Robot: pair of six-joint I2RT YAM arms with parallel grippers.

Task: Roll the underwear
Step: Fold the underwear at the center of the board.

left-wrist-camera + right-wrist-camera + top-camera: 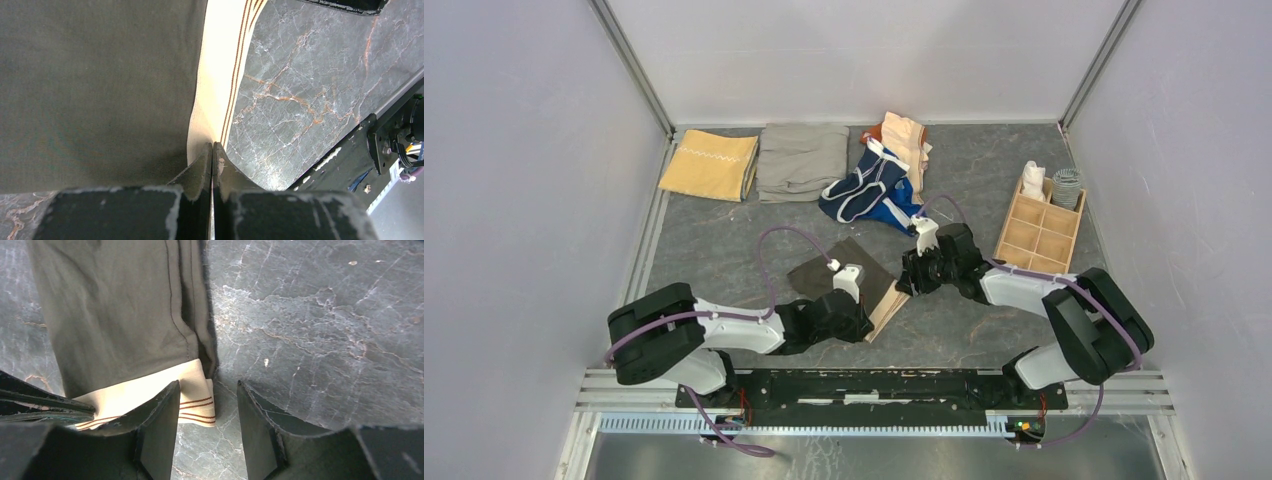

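Observation:
The dark grey-brown underwear (844, 268) with a tan striped waistband (886, 308) lies flat mid-table. My left gripper (864, 318) is shut, its tips pinching the waistband's edge (220, 90) in the left wrist view, where the gripper (213, 148) sits low on the cloth (95, 90). My right gripper (911, 280) is open and empty at the waistband's far corner. In the right wrist view the gripper (207, 410) hangs over bare table, its left finger over the waistband (197, 395). Navy briefs (861, 188), a bright blue piece (902, 213) and a peach piece (907, 142) lie piled at the back.
A folded mustard-yellow cloth (711, 163) and a folded grey-khaki cloth (801, 160) lie at the back left. A wooden divided box (1039, 232) holding rolled pieces stands at the right. The arms' base rail (864, 385) runs along the near edge.

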